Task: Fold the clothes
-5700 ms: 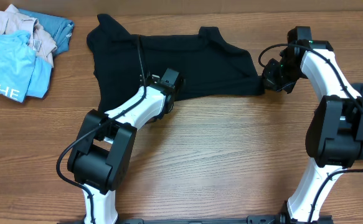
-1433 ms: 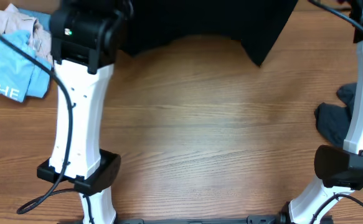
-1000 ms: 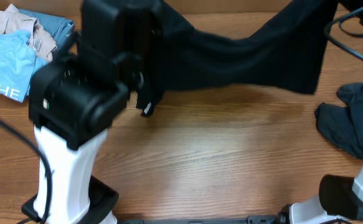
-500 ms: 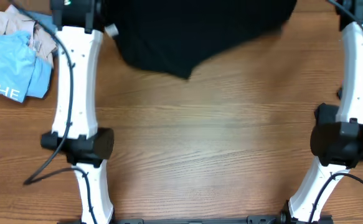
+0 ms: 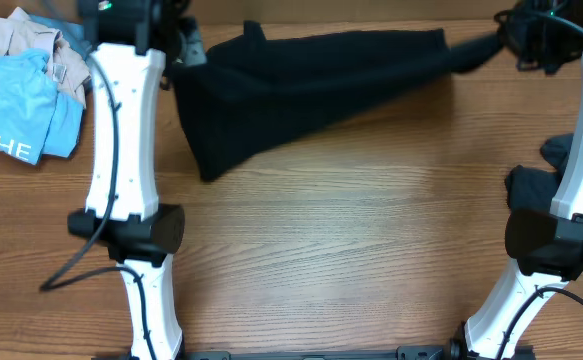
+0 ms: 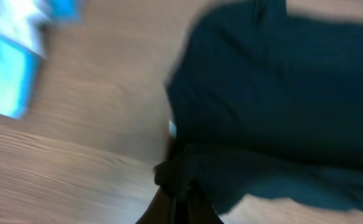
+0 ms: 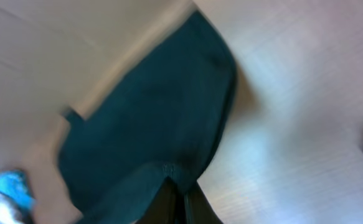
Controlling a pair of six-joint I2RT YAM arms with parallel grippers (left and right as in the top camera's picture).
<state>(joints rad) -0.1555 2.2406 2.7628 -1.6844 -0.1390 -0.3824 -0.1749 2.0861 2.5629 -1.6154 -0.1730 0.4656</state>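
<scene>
- Our left gripper (image 5: 183, 48) and right gripper (image 5: 499, 42) each pinch an end of the large plain black fabric T-shirt (image 5: 311, 85).
- It hangs stretched between them over the far side of the wooden table (image 5: 351, 240), probably so that it spreads flat.

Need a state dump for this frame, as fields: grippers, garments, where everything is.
left gripper: shut on black T-shirt, left end
right gripper: shut on black T-shirt, right end
black T-shirt: stretched between both grippers, far side of table
garment pile: light-blue, beige, teal; far-left corner
dark garment: bunched at right edge
wrist views: blurred
</scene>
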